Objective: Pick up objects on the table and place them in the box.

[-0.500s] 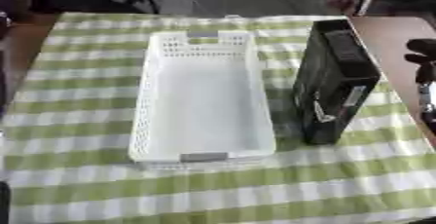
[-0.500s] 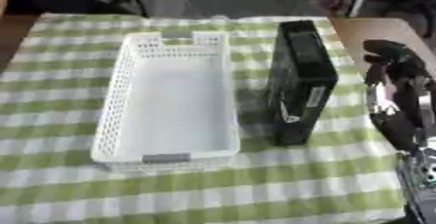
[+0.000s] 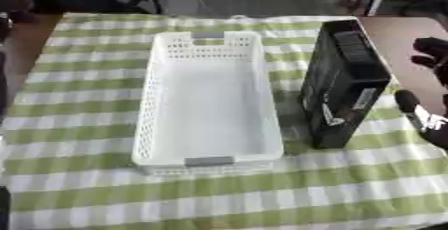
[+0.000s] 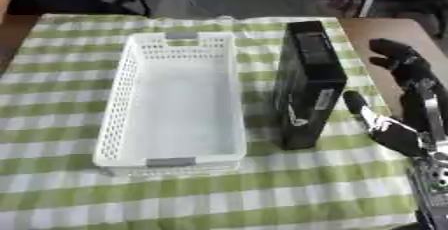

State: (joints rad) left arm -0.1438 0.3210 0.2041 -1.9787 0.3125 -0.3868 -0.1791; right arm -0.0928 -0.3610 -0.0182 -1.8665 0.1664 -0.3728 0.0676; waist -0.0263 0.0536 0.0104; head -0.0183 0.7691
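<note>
Fingers [image 4: 395,54] of the right hand [image 4: 404,124] seemingly spread, holding nothing, near the upright black box [image 4: 306,91] just beside the white basket [image 4: 118,119].

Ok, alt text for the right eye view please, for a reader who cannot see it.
A white perforated basket sits empty on a green-and-white checked tablecloth, with a tall black box standing just to its right. The robot's right hand, open, is beside the black box without touching it.
</note>
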